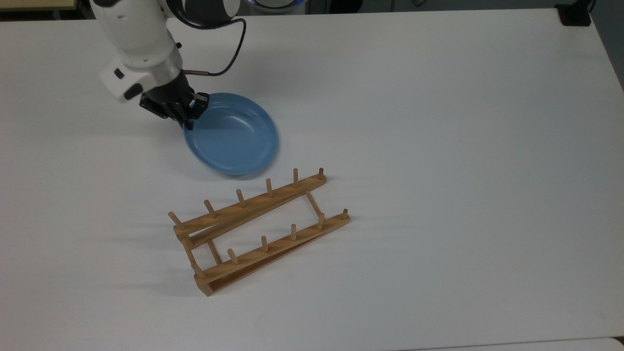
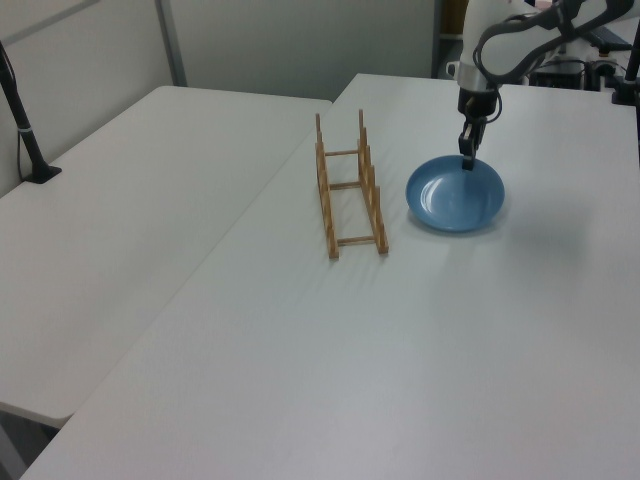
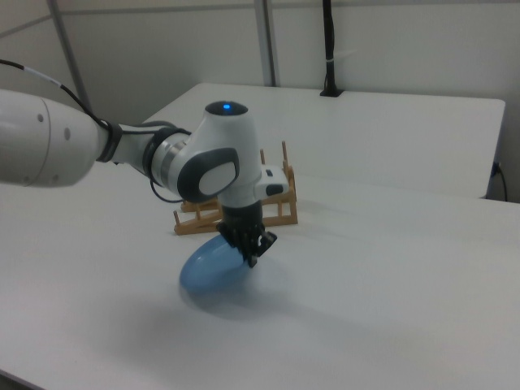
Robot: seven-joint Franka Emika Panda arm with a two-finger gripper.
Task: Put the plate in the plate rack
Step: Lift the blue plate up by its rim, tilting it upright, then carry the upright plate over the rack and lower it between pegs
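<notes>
Plate: round, light blue, shallow, raised rim. It is off the flat, the rim on my tool's side raised and the opposite rim low, at or just above the desk; contact there I cannot settle. The hollow face is turned up and toward the rack. Being round, it has no long axis of its own; what counts is its tilt, running from the pinched rim down to the low rim. It sits in the half of the desk toward the top view's left, nearer the far edge than the near one.

Tool: mine, pressed together on the plate's rim, one finger inside the hollow and one outside, gripping at the rim's left side in the top view.

Rack: light-brown wood, two long rails with upright pegs, joined by crossbars. It lies near the plate, between it and the desk's near edge in the top view, unoccupied. Its long axis runs diagonally, from near-left to far-right in the top view.

Step in hand, as I judge it: lifting the gripped plate clear of the desk.

Next move calls for: raising the plate fully, turning it on edge, squaring its face across the rails, then lowering it between two neighbouring peg pairs.
</notes>
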